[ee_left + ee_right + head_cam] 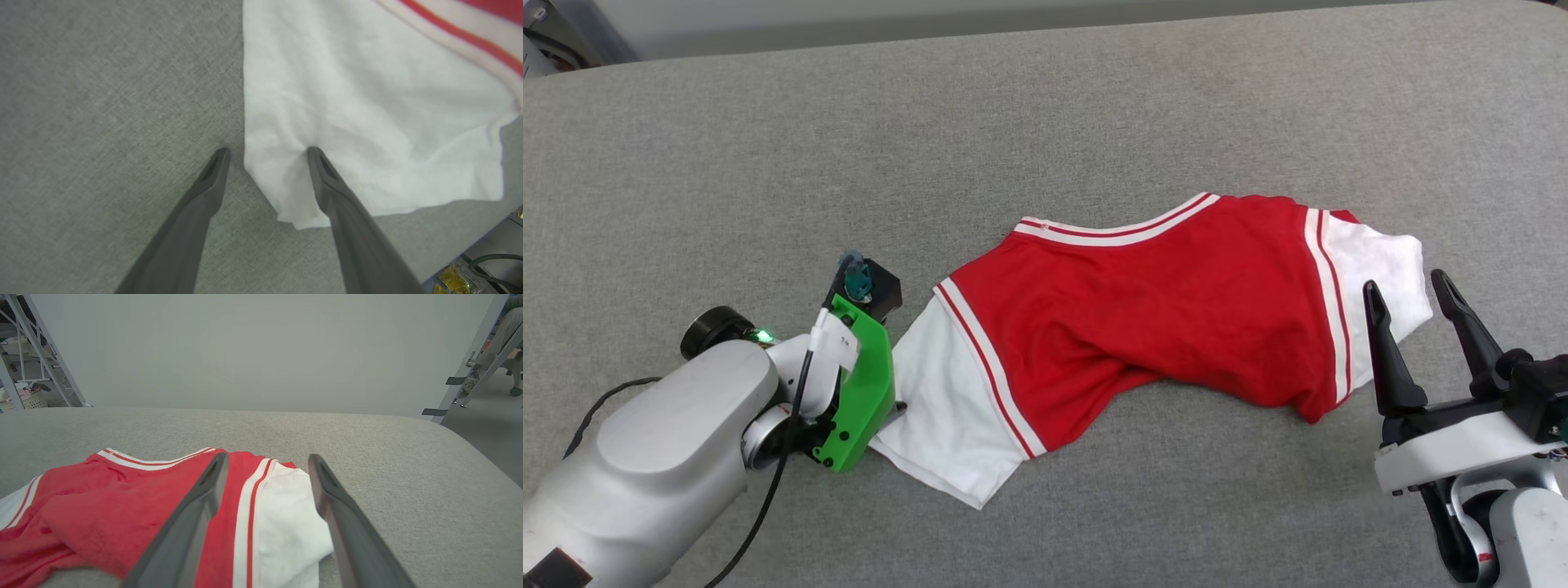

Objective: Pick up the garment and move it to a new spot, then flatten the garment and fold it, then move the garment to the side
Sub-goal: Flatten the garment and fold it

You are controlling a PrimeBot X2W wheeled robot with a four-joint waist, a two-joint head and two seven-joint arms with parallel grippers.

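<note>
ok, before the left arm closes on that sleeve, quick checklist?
1. left end effector open: ok.
2. It straddles the left sleeve edge, one fingertip on cloth, the other on the grey surface: ok.
3. right end effector open: ok.
4. It grips the right sleeve: not ok, it holds nothing.
5. garment flat: not ok, red body bunched.
6. Cloth layers the left would pinch: cannot tell.

Bright even light, soft shadows, blurry wrist-view foregrounds
</note>
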